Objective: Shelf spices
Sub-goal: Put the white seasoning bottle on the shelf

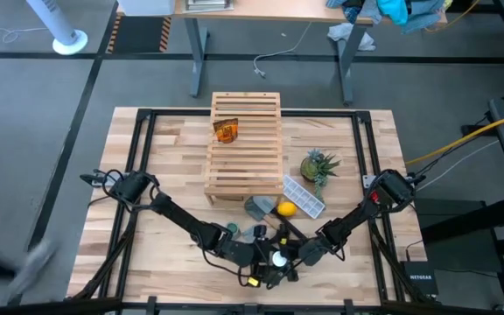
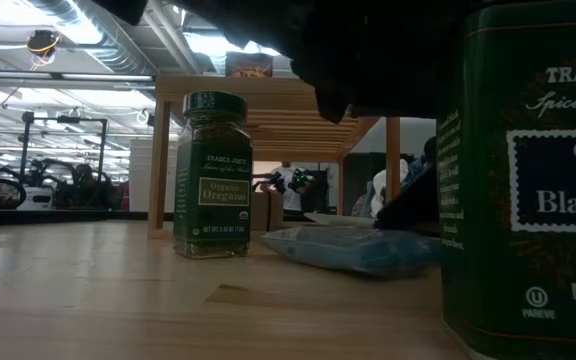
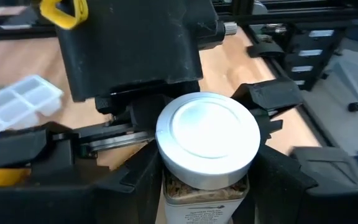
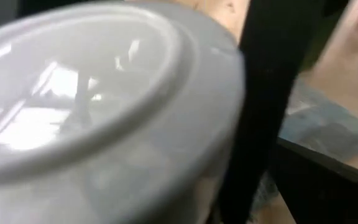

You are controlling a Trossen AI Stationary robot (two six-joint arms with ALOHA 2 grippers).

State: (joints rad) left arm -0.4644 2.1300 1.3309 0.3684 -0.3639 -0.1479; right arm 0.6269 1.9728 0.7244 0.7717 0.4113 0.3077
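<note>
A white-capped spice bottle (image 3: 207, 138) stands between both grippers near the table's front edge. My left gripper (image 1: 272, 261) is shut on it. My right gripper (image 1: 287, 255) faces it from the other side, open, with a finger (image 3: 271, 101) on either side of the cap; I cannot tell whether they touch it. The shelf (image 1: 245, 144) stands at the table's far middle with an orange-brown packet (image 1: 227, 131) on its top slats. A green-lidded oregano jar (image 2: 211, 175) and a black pepper tin (image 2: 538, 170) stand upright on the tabletop. My left gripper pinches the bottle's glass body just under the white cap (image 3: 204, 194) between its two fingers (image 3: 135, 190). The fingers come at it slanting slightly downward from the table's left. The bottle stands about upright; its bottom is out of view.
A bluish packet (image 2: 353, 248) lies flat in front of the shelf, beside a yellow round object (image 1: 285, 208) and a white compartment tray (image 1: 303, 197). A small green plant (image 1: 319, 164) stands right of the shelf. Black frame rails (image 1: 138, 157) run along the table's sides.
</note>
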